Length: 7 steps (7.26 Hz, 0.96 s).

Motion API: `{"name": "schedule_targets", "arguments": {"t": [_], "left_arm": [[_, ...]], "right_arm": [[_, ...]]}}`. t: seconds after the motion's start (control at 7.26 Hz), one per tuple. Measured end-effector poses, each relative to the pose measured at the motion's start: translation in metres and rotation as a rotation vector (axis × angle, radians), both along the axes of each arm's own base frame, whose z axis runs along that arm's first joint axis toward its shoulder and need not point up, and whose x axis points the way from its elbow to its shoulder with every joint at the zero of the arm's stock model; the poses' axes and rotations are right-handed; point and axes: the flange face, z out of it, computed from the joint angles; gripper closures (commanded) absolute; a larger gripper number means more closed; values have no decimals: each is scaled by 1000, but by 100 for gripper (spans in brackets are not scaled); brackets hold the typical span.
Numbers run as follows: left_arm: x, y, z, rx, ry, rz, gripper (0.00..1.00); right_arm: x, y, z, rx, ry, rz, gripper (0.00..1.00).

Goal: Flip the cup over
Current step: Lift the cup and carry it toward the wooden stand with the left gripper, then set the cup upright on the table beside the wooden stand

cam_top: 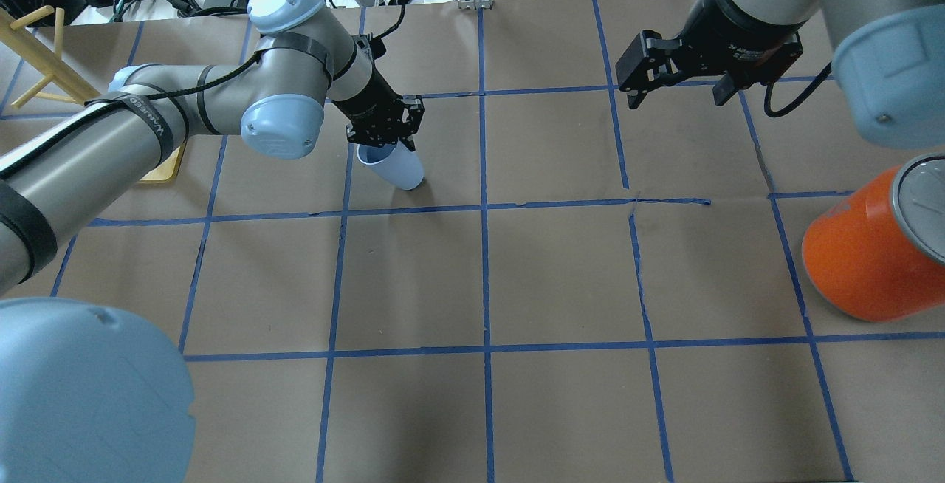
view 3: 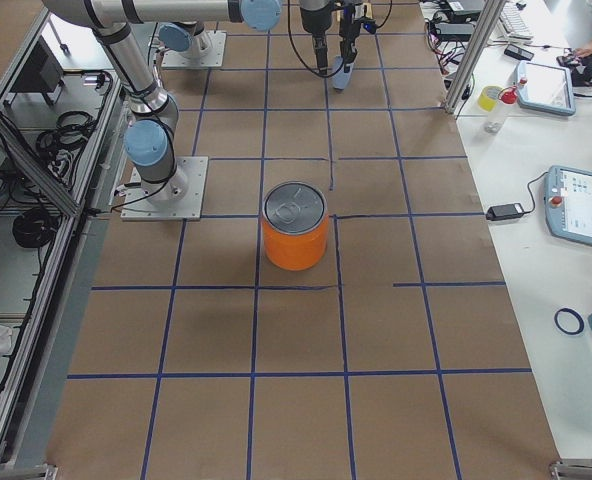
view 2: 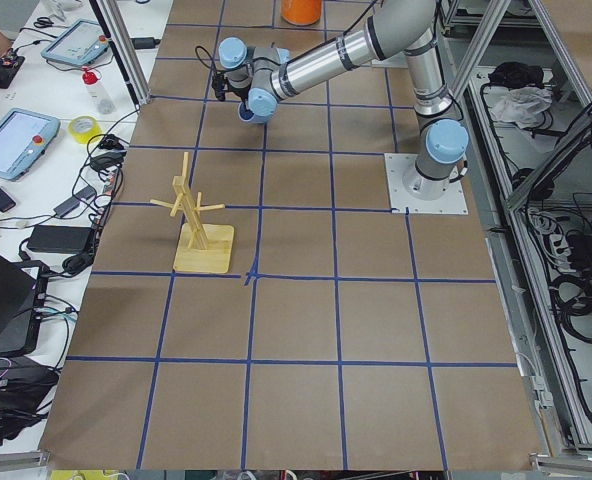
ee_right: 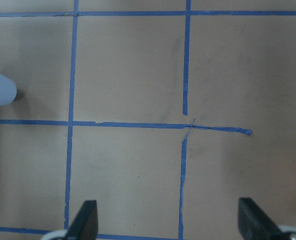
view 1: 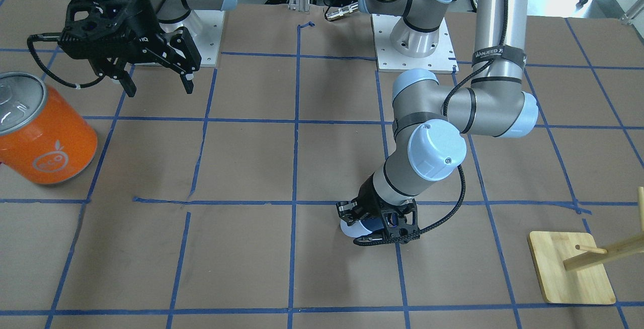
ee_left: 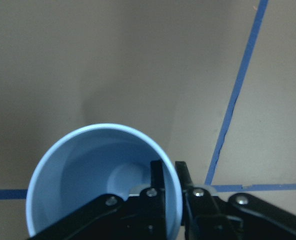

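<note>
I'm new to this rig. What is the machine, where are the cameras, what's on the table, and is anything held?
Two robot arms with two-finger grippers stand at a table covered in brown paper with a blue tape grid. One picture faces the robot, one looks over its shoulders, two look from the table's ends, and two come from wrist cameras. On the table are an orange can and a wooden stand. The left gripper pinches the rim of the pale blue cup and holds it tilted. The right gripper hangs open and empty above the table.
</note>
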Motion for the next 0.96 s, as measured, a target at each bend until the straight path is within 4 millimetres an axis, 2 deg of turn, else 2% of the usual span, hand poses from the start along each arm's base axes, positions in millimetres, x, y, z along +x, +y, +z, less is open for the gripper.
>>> {"name": "schedule_targets", "arguments": {"t": [0.28,0.41,0.55,0.83,0.96], "left_arm": [[13,-13,39,-103,-148,-43,100],[23,-19,53,-159,-243,-115,100],[38,-27,58,-210,-314,-177,100],[80,-42,44,-244,-368,-195,100],[99,-42,31,-225,-376,-198,100]], "right_arm": [[0,0,0,-1,0,0,0],[0,0,0,0,0,0,0],[0,0,0,1,-1,0,0],[0,0,-1,2,-1,0,0],[0,0,-1,2,-1,0,0]]}}
